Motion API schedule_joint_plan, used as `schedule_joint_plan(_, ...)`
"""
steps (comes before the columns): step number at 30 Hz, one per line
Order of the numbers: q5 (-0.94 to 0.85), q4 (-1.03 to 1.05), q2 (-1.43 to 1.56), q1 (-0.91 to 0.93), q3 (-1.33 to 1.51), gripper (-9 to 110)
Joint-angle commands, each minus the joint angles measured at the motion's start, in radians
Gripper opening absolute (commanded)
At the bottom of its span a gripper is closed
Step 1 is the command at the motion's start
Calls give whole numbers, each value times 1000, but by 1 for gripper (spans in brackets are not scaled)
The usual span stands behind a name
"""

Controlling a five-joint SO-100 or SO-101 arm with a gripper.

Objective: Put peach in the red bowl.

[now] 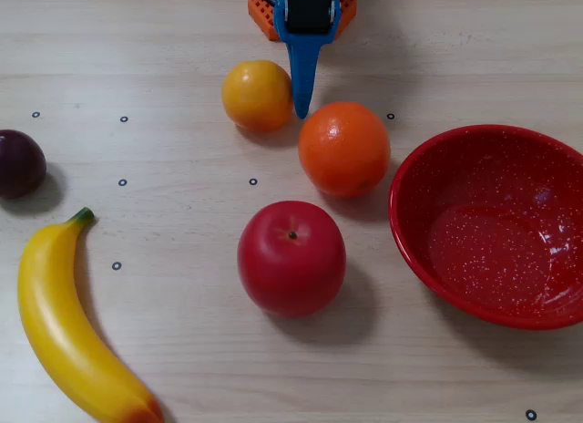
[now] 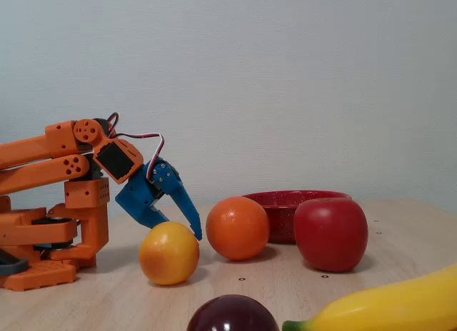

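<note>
The peach (image 1: 258, 95) is small, smooth and yellow-orange, and it lies on the table near the arm's base; it also shows in the side fixed view (image 2: 169, 252). My blue gripper (image 1: 301, 104) points down just right of the peach, in the gap between it and the orange (image 1: 344, 148). In the side fixed view the gripper (image 2: 182, 230) is low behind the peach's top, with its jaws a little apart and nothing between them. The red bowl (image 1: 428, 181), speckled and empty, stands at the right and shows behind the fruit in the side view (image 2: 282, 200).
A red apple (image 1: 291, 257) lies in front of the orange. A banana (image 1: 64, 327) and a dark plum (image 1: 18, 163) lie at the left. The orange arm base (image 2: 50, 231) stands at the table's far side.
</note>
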Motion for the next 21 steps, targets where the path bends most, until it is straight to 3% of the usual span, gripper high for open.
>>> schedule_joint_plan(1,0,-29,21,-2,14,0)
schedule_joint_plan(21,-72,-20,-57,-38,-167,0)
